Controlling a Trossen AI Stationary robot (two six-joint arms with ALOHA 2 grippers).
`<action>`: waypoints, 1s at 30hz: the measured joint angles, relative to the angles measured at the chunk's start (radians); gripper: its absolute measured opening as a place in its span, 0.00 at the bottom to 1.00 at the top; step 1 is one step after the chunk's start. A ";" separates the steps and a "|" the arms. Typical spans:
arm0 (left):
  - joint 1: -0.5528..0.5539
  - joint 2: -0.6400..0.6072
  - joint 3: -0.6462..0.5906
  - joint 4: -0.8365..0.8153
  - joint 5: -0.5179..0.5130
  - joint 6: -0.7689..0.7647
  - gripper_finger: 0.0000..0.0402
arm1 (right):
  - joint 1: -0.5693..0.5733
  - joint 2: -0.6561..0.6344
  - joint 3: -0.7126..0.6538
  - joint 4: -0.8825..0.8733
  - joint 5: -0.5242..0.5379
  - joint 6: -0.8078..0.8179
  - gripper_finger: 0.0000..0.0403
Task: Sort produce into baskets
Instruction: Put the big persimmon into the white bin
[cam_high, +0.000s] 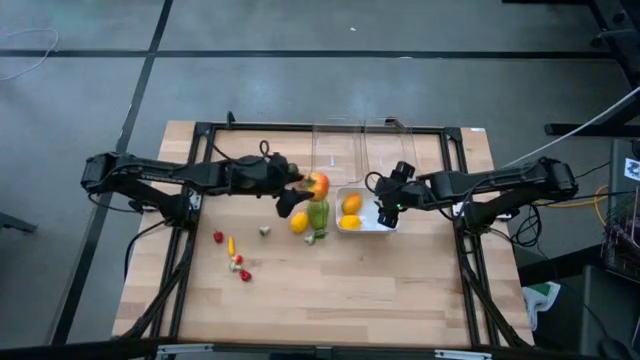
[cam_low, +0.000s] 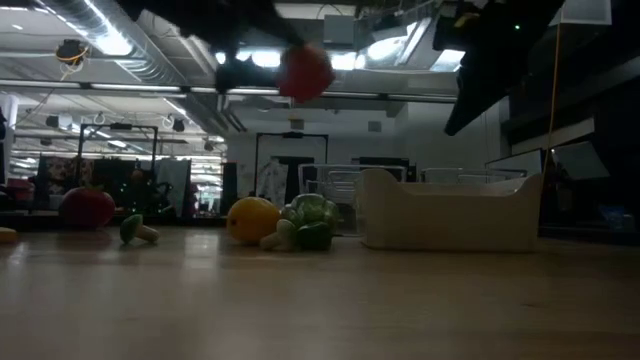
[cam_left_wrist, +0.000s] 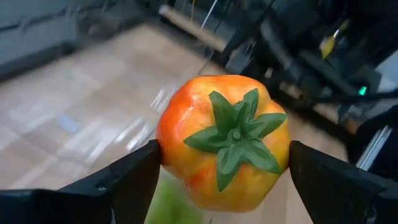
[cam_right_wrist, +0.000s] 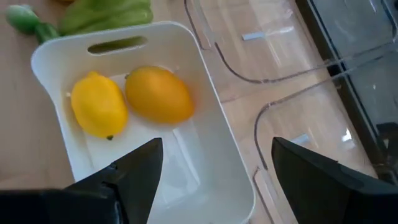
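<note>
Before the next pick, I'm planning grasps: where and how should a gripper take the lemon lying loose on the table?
Take the lemon across its narrow middle, coming straight down from above. It lies on its side, and the green vegetable sits close beside it, so a side approach looks crowded. Probably turn the fingers to straddle its short width.

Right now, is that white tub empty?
No. The white tub holds a yellow lemon and an orange fruit.

High view: overhead, facing straight down on the light wooden slatted table (cam_high: 330, 290). Low view: at tabletop level, facing across into the room. Left wrist view: close on an orange-red toy tomato with green calyx (cam_left_wrist: 225, 140). Right wrist view: close above the whitish shallow plastic tub (cam_right_wrist: 211, 162), shared with high and low views.
</note>
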 joint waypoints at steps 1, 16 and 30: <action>0.000 0.019 0.007 0.023 -0.001 0.000 0.82 | 0.000 0.000 0.002 0.000 0.004 -0.015 0.74; -0.043 0.472 0.365 0.069 -0.002 0.072 0.82 | 0.000 -0.149 0.080 -0.051 0.023 -0.161 0.74; -0.060 0.833 0.658 0.073 -0.001 0.127 0.82 | 0.000 -0.318 0.081 -0.073 0.059 -0.176 0.74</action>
